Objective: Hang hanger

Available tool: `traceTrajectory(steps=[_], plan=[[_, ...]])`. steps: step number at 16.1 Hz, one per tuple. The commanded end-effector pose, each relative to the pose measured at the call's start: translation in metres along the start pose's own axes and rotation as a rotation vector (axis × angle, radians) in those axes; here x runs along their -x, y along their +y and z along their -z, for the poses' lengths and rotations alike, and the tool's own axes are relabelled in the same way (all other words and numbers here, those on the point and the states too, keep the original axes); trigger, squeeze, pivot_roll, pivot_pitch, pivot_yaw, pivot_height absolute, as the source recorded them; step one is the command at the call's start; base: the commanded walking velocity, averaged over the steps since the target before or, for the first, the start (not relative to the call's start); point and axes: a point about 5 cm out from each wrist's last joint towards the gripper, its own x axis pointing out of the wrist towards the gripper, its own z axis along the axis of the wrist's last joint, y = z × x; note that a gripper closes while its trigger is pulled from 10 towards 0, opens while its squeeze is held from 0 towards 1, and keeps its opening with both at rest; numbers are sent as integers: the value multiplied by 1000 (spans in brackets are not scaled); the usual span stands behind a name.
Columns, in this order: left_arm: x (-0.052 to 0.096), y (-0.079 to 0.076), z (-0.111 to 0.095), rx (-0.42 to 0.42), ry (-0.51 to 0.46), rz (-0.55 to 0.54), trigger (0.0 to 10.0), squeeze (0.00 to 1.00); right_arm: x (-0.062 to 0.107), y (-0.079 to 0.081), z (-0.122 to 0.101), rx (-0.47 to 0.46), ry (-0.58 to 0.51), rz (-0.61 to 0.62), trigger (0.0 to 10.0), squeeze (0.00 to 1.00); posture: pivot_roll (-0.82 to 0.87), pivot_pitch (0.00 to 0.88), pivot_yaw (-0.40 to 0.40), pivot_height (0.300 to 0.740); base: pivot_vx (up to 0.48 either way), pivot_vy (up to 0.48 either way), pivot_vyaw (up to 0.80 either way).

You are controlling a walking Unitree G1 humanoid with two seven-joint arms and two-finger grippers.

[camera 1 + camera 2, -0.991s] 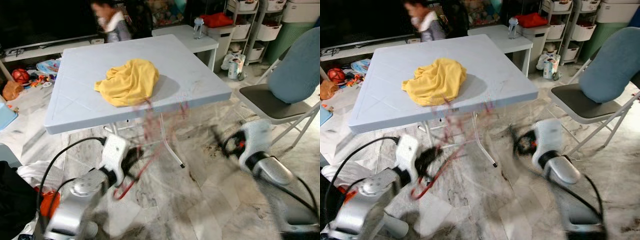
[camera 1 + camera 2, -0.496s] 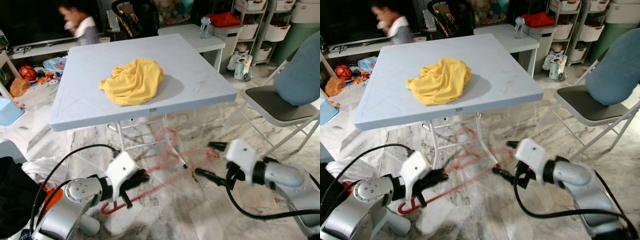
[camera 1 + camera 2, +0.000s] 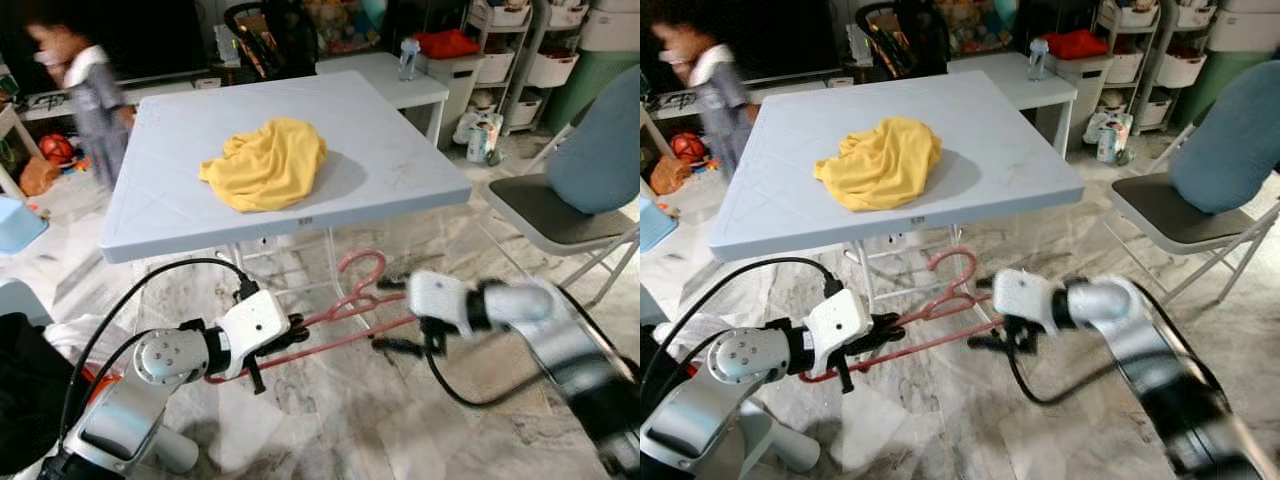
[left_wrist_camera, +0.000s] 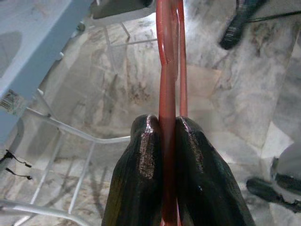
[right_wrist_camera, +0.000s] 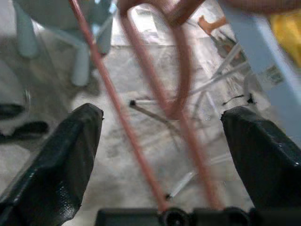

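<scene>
Left hand (image 3: pixel 283 333): clamping the hanger (image 3: pixel 345 305).
Right hand (image 3: pixel 392 315): spreading apart beside it.
Risk: hook is catching the surface (image 3: pixel 180 215) legs.

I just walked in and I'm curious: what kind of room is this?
Most likely a home living room: a plastic folding table with a yellow cloth on it, toys on the marble floor, and storage shelves with bins.
</scene>
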Motion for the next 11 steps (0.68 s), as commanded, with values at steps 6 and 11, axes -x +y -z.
traceTrajectory(steps=[6, 11], plan=[[-1, -2, 3, -71, 2, 18, 10000, 0, -1, -18, 9, 159, 124, -127, 0, 0, -63, 0, 13, 740, 0, 0, 0], [-2, -5, 4, -86, -1, 39, 10000, 0, 14, -29, 24, 188, 247, -172, 0, 0, -67, 0, 9, 740, 0, 0, 0]])
